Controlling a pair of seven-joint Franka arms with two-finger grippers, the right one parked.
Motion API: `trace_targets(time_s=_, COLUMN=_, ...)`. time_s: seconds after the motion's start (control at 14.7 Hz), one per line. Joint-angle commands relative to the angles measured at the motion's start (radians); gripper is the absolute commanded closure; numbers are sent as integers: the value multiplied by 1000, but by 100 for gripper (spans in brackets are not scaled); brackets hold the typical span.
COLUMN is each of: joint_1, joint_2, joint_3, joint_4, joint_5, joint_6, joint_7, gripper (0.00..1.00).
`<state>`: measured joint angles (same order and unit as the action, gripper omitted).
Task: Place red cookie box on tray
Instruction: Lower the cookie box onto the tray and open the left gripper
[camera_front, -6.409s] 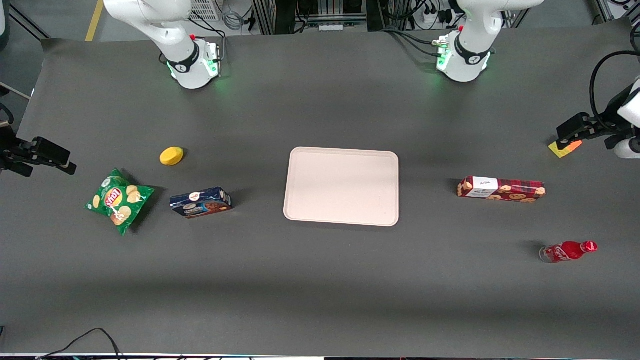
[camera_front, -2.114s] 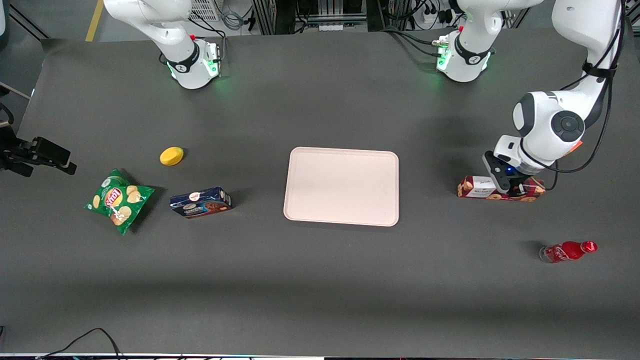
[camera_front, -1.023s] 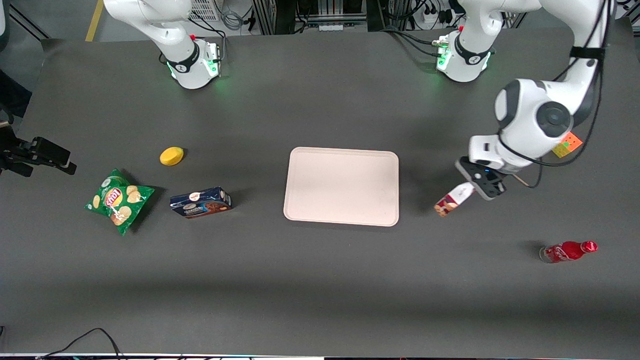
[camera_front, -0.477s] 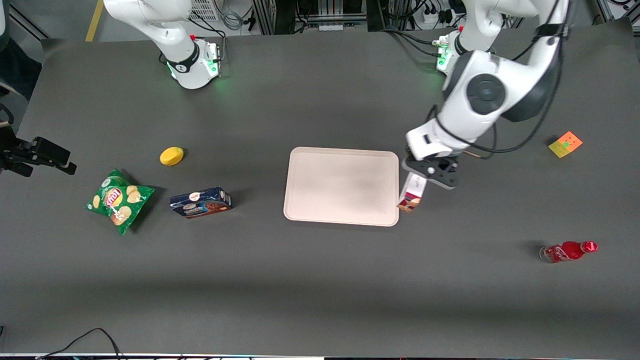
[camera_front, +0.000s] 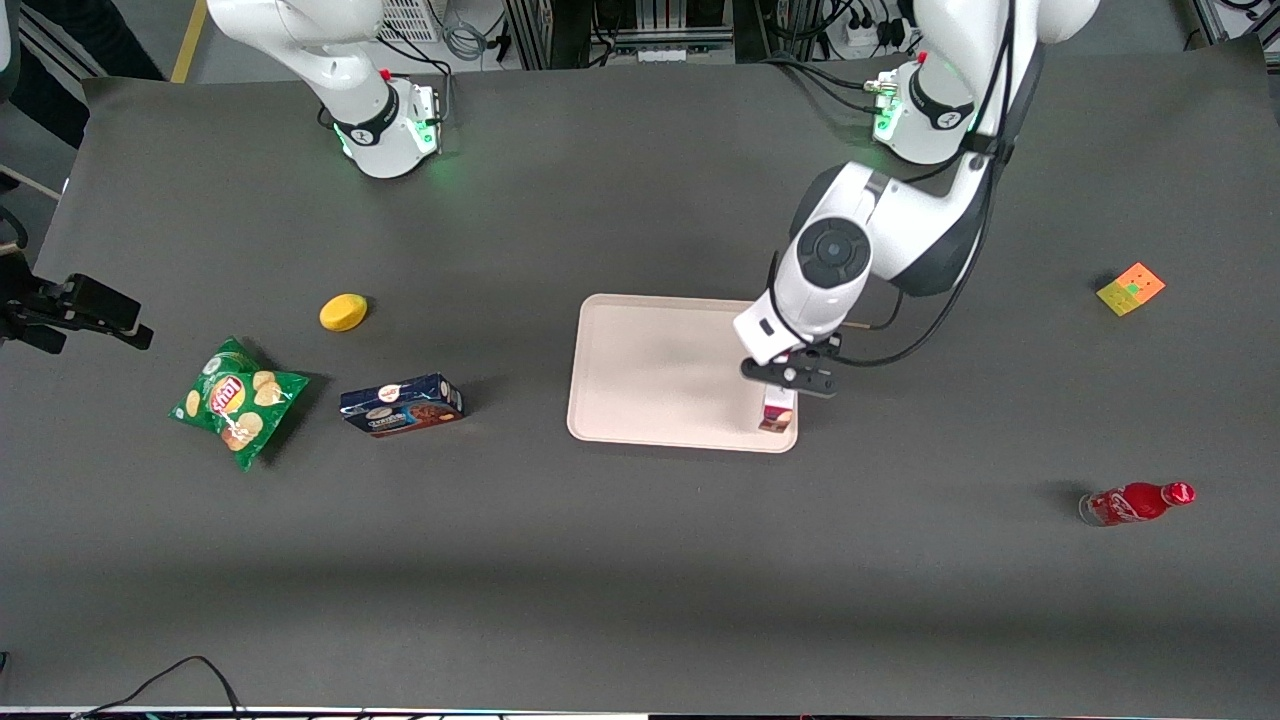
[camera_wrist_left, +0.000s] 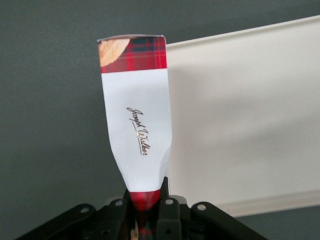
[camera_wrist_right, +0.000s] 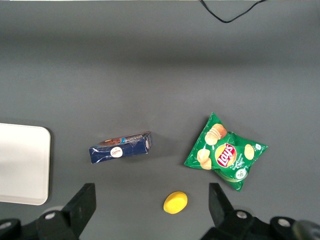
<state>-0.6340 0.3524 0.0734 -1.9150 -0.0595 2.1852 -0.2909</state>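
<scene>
My left gripper (camera_front: 783, 385) is shut on the red cookie box (camera_front: 778, 410), a slim plaid carton with a white label. It hangs over the corner of the cream-pink tray (camera_front: 650, 370) that lies nearest the front camera at the working arm's end. In the left wrist view the red cookie box (camera_wrist_left: 136, 120) sticks out from between the black fingers (camera_wrist_left: 169, 212), with the tray (camera_wrist_left: 240, 115) beneath and beside it. Whether the box touches the tray I cannot tell.
A red bottle (camera_front: 1135, 502) and a coloured cube (camera_front: 1130, 288) lie toward the working arm's end. A dark blue cookie box (camera_front: 401, 405), a green chip bag (camera_front: 236, 400) and a yellow object (camera_front: 343, 311) lie toward the parked arm's end.
The gripper took the red cookie box from the table, lifted it and carried it toward the tray. In the last half second it moved from the tray's edge to over its corner.
</scene>
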Motion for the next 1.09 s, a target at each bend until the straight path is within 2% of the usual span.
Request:
trace_targets(time_s=0.0, joint_1=-24, joint_2=62, joint_3=37, joint_4=31, joint_5=15, joint_6=63, joint_7=-33, gripper=100)
trace_targets(time_s=0.27, joint_1=-47, joint_2=74, joint_3=35, joint_4=30, joint_5=13, joint_6=73, joint_7=-126, gripper=100)
trace_targets(time_s=0.95, joint_1=-75, joint_2=97, joint_3=32, joint_4=-30, joint_5=6, joint_6=166, joint_7=-131, gripper=100)
trace_targets(time_s=1.02, joint_1=-75, joint_2=97, joint_3=32, joint_4=-30, joint_5=6, joint_6=166, joint_7=-131, gripper=95)
